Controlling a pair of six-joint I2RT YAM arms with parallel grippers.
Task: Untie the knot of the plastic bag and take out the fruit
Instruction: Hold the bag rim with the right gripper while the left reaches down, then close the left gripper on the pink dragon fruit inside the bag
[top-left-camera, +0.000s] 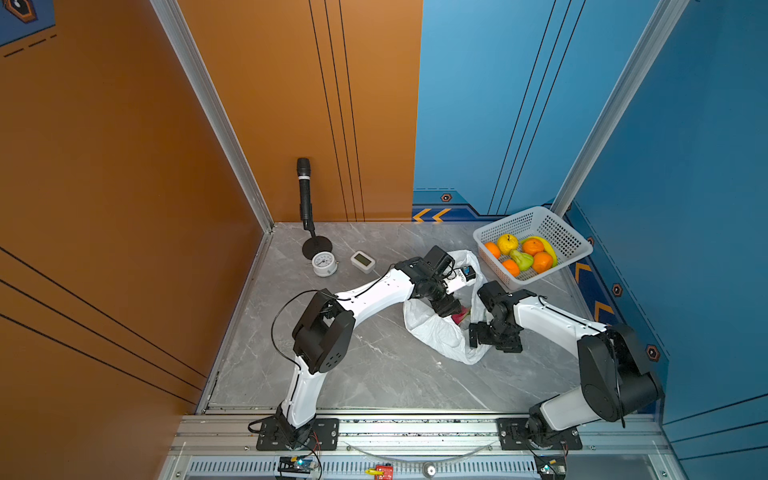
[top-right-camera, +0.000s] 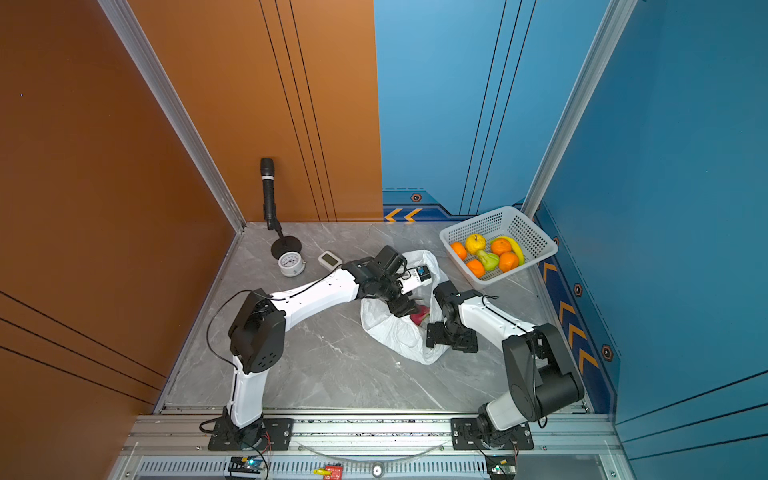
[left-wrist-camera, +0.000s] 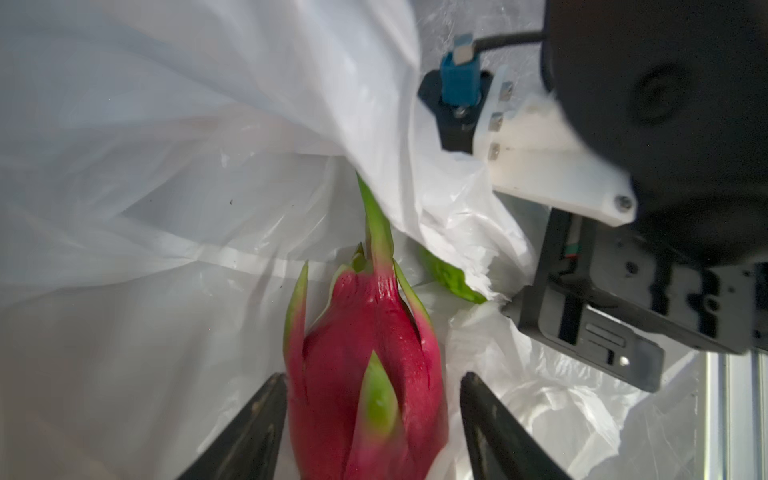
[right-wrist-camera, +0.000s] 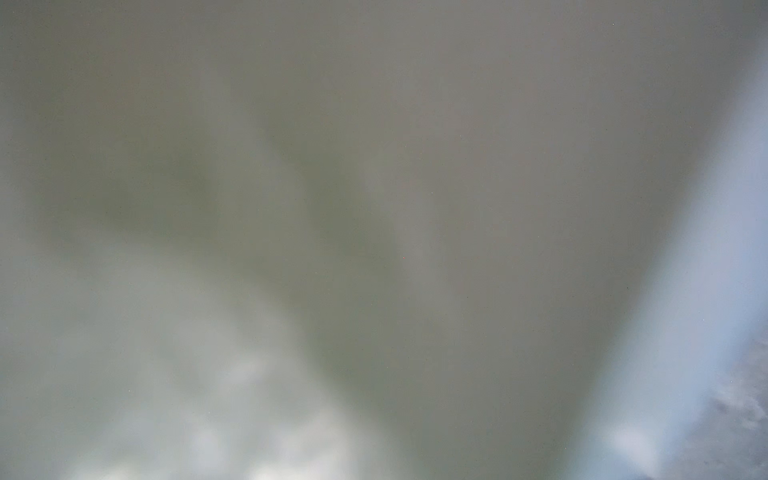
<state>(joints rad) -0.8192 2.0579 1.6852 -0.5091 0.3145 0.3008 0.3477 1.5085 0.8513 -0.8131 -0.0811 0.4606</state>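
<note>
Grey marble tabletop; plastic bag mouth open. Inside it, left gripper, jaws apart, straddling dragon fruit, long axis in line with fingers, tip pointing away. Close and lift.

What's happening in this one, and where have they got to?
The plastic bag lies untied and open. The left gripper is inside it, jaws open on either side of a dragon fruit, not clamped. The right gripper sits at the bag's edge, its camera blinded by plastic. Oranges, a pear and a banana lie in the white basket.
</note>
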